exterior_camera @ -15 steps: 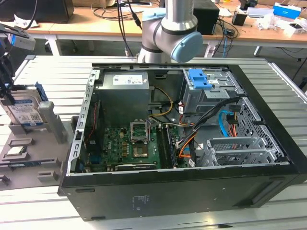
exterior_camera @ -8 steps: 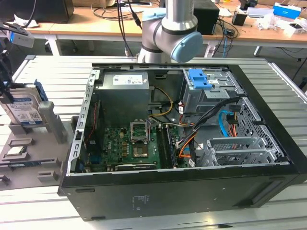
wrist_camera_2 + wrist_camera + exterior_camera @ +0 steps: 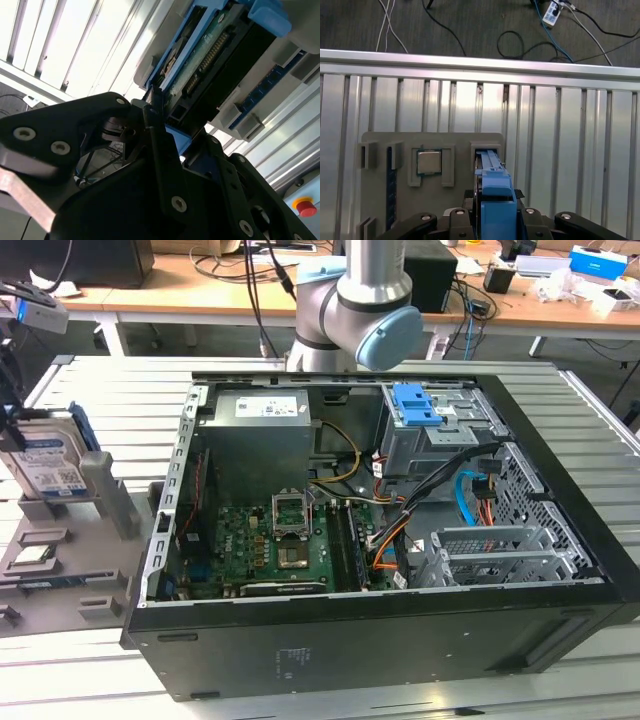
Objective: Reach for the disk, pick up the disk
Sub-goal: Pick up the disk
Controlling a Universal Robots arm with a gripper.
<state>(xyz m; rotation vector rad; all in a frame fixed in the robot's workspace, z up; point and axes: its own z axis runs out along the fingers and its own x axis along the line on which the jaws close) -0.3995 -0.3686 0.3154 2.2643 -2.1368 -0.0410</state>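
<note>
The gripper (image 3: pixel 493 222) is clamped on the disk (image 3: pixel 492 170), not merely parted around it. In the first wrist view its black linkages sit to either side of the disk's blue upper rail, and in the second wrist view a black part of it lies right along the disk's blue edge. The disk stands upright on its edge in a slot of the grey slotted stand (image 3: pixel 455 141) (white label with a blue band facing the camera in the exterior view), at the exterior view's far left. Just beside that slot, a square pocket of the stand holds a processor chip (image 3: pixel 429 162), apart from the disk. The stand lies on the slatted aluminium table (image 3: pixel 570 125), with bare slats open past the stand as far as the table's rail; beyond that edge, floor cables (image 3: pixel 520 37) trail. The open computer case (image 3: pixel 400 650) lies to the exterior view's right of the stand, its wall close to the stand's edge yet well apart from the disk, and a blue latch (image 3: pixel 415 405) sits atop the drive cage inside.
</note>
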